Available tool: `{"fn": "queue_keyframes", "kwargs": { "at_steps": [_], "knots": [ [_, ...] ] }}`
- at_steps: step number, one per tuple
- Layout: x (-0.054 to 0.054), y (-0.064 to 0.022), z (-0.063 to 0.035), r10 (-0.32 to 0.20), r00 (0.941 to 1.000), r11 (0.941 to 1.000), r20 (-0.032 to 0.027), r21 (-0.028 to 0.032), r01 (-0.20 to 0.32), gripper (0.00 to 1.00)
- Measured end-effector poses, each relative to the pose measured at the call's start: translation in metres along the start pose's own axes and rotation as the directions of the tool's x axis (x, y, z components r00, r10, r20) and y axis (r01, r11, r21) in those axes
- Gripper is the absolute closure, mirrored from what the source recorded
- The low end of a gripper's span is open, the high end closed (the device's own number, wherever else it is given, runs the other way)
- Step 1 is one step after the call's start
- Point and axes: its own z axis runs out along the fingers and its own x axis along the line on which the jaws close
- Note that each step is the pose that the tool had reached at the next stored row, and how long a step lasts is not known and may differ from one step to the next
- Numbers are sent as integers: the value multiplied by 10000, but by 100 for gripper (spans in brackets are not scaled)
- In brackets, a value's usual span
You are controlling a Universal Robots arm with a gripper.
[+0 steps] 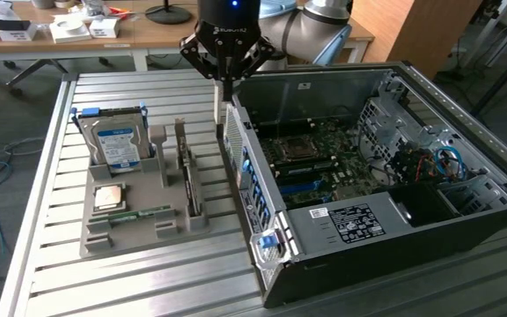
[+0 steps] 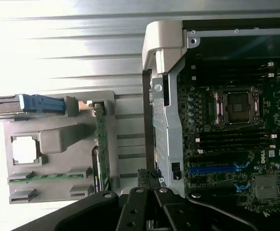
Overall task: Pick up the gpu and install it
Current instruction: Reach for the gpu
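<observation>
The gpu is a thin dark-green card standing on edge in a slot of the grey holder, its pale bracket end toward the back. In the wrist view the gpu shows as a narrow green strip in the same holder. My gripper hangs shut, with nothing between its fingers, above the rear wall of the open computer case. It is to the exterior view's right of the gpu and apart from it. The closed gripper is seen over the case's rear panel.
A hard drive with a blue-white label, a square processor and a memory stick also sit in the holder. The motherboard lies exposed inside the case. A pale latch sticks up from the case's rear edge. Everything rests on a slatted metal table.
</observation>
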Motion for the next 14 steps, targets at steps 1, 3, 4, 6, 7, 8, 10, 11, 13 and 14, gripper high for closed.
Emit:
{"fn": "queue_keyframes", "kwargs": {
  "at_steps": [1, 3, 4, 6, 7, 8, 10, 11, 13, 14],
  "knots": [
    [17, -1, 0, -1, 10000, 10000, 0, 0, 1, 89],
    [49, -4, -1, -1, 10000, 10000, -1, 0, 1, 89],
    [67, -5, -2, -1, 10000, 10000, -1, 0, 1, 89],
    [103, -8, -2, -1, 10000, 10000, 0, 0, 1, 89],
    [122, -9, -2, -1, 10000, 10000, 0, 0, 1, 89],
    [142, -11, -3, 0, 10000, 10000, 0, 0, 0, 89],
    [177, -13, -3, 0, 10000, 10000, 0, 0, 0, 89],
    [195, -15, -3, 0, 10000, 10000, 0, 0, 0, 89],
    [230, -17, -4, -1, 10000, 10000, 0, -1, 1, 89],
    [247, -19, -4, -1, 10000, 10000, 0, 0, 1, 89]
  ]
}}
